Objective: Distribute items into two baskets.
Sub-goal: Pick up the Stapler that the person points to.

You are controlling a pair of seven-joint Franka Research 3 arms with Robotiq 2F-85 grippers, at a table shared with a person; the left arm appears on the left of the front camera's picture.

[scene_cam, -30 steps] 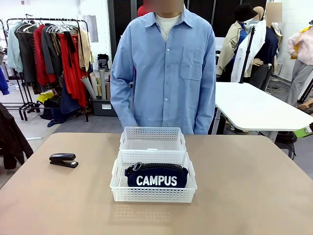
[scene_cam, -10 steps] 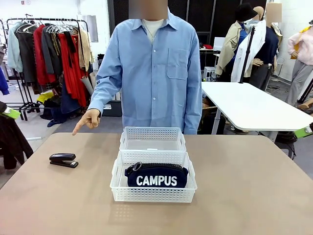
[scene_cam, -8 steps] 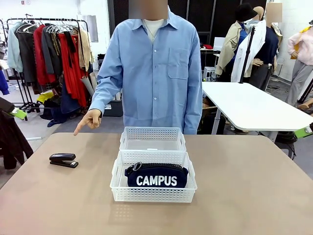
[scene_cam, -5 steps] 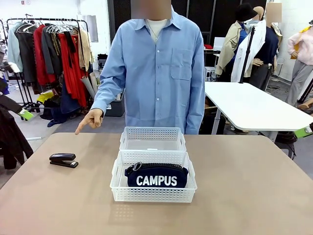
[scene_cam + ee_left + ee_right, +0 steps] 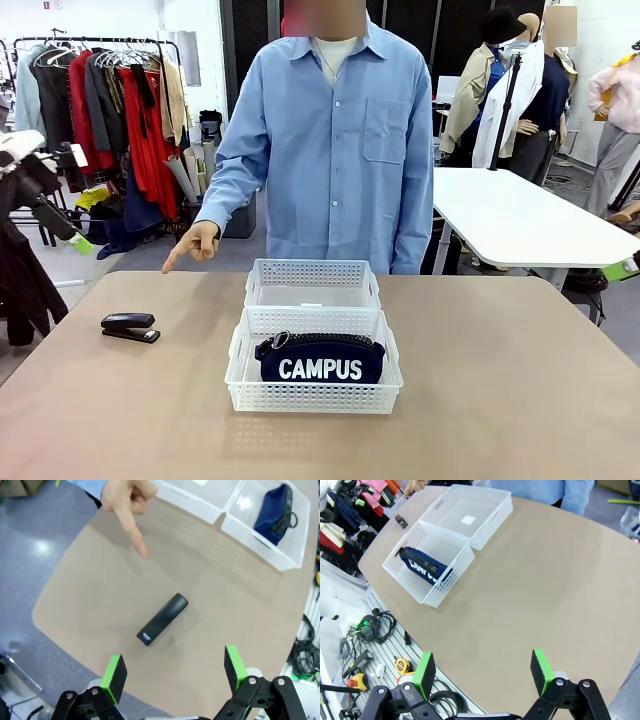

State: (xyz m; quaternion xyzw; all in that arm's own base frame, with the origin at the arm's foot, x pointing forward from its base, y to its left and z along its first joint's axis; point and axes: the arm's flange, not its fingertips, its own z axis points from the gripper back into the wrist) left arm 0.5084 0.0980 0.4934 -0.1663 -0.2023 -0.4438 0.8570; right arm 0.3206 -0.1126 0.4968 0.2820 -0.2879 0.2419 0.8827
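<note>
**Q:** Where the counter (image 5: 520, 400) nears its left edge, what lies there?

**A:** The stapler (image 5: 130, 327), lying flat. The left fingers (image 5: 114, 676) hang above it, spread wide and holding nothing. In the front view that arm is cut off by the picture's edge.

**Q:** And the person's hand (image 5: 195, 243)?

**A:** Its index finger points down by the far left corner. Whether the tip touches the counter cannot be told.

**Q:** The pouch (image 5: 319, 360)?

**A:** It stands on edge in the near basket (image 5: 236, 372), at mid-counter, its lower part veiled by the perforated wall. The far basket (image 5: 312, 272) sits against it toward the person's edge. A small pale patch on its floor is too small to identify.

**Q:** The right fingers (image 5: 424, 672)?

**A:** Wide apart, gripping nothing, well above the counter toward its right edge. In the right wrist view the stapler is a mere dark speck.
</note>
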